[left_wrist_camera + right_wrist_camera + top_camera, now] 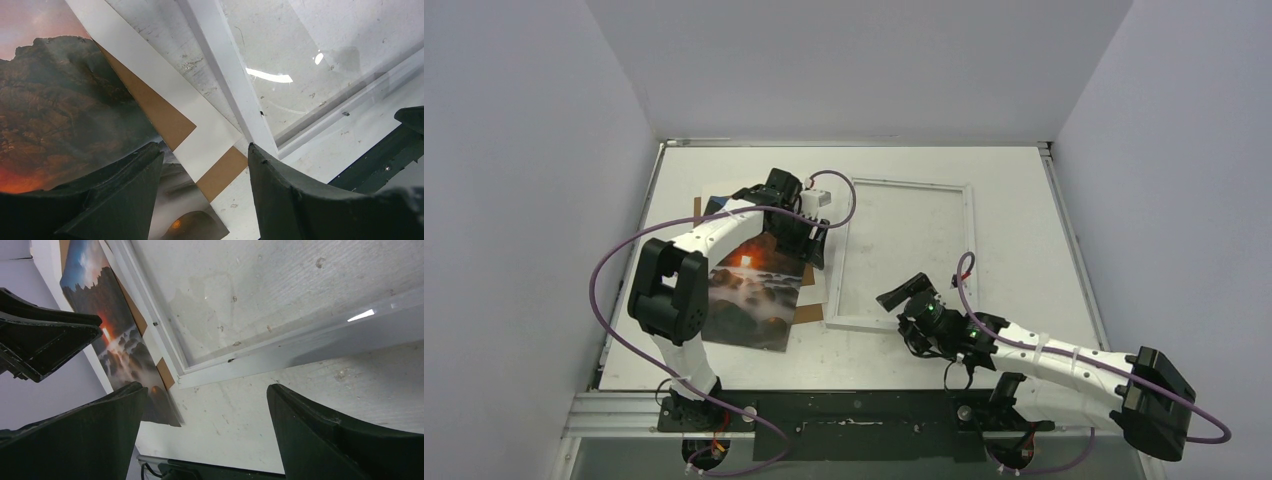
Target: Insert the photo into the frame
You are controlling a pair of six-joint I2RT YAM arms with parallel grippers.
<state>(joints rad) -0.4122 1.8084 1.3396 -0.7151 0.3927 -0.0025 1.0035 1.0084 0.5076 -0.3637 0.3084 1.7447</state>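
Note:
The photo, a sunset print with dark rocks and an orange glow, lies on the table left of the frame, a white rectangle lying flat. My left gripper hovers over the photo's right edge, beside the frame's left side. In the left wrist view this gripper is open, one finger over the photo and the other near the frame; nothing is held. My right gripper stands open just past the frame's near edge. In its wrist view the gripper spans bare table below the frame, with the photo at the left.
A cream mat and a brown backing board lie partly under the photo, sticking out toward the frame; the board's corner shows near the frame's near left corner. White walls close in the table on three sides.

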